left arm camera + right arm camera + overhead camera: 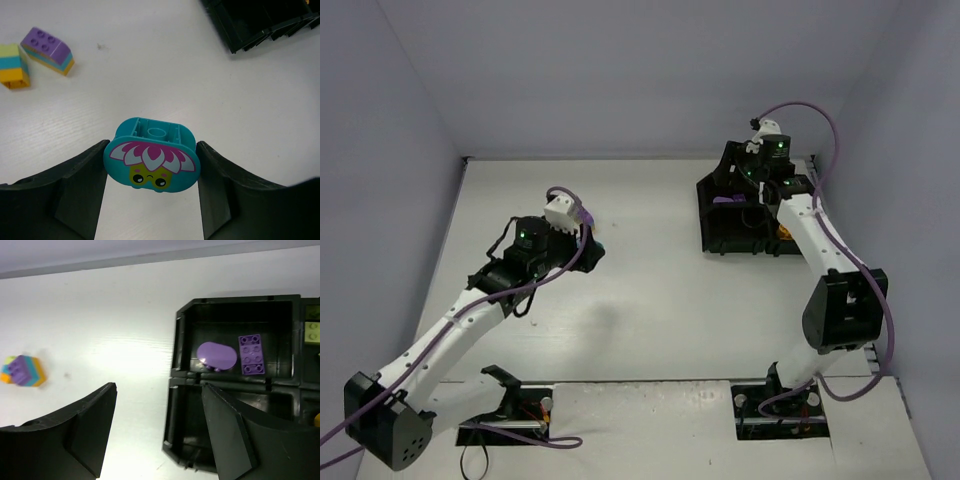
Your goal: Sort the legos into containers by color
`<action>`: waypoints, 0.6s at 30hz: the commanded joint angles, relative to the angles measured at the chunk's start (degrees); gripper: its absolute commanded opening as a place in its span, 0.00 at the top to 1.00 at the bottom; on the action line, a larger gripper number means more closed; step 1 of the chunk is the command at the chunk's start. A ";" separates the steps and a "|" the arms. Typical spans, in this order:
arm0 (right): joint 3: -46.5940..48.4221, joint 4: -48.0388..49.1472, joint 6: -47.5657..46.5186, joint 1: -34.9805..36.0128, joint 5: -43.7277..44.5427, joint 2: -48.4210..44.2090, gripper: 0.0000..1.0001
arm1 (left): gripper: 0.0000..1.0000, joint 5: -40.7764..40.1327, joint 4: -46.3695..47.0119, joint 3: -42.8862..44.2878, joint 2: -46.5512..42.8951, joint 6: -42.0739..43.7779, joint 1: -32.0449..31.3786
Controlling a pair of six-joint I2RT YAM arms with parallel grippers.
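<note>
From above, the left gripper [588,250] hangs over the worktop [650,300], well apart from the tray [708,235]. Its wrist view: clamped on the cyan oval brick [151,162]; carry it level. Right wrist: right gripper [159,387] apart above the purple bricks [251,355]; the adjoining compartment seems free, though dark.

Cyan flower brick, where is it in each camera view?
Top external: cyan brick left of centre, in the left tool.
Left wrist: bottom centre, between the fingers.
Right wrist: not in it.
Shared landmark: the black tray, seen in all three.
</note>
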 commanded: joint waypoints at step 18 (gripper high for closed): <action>-17.13 -5.12 10.51 -1.07 -12.38 -22.82 0.38 | 1.00 26.63 21.63 29.94 36.63 19.23 -6.38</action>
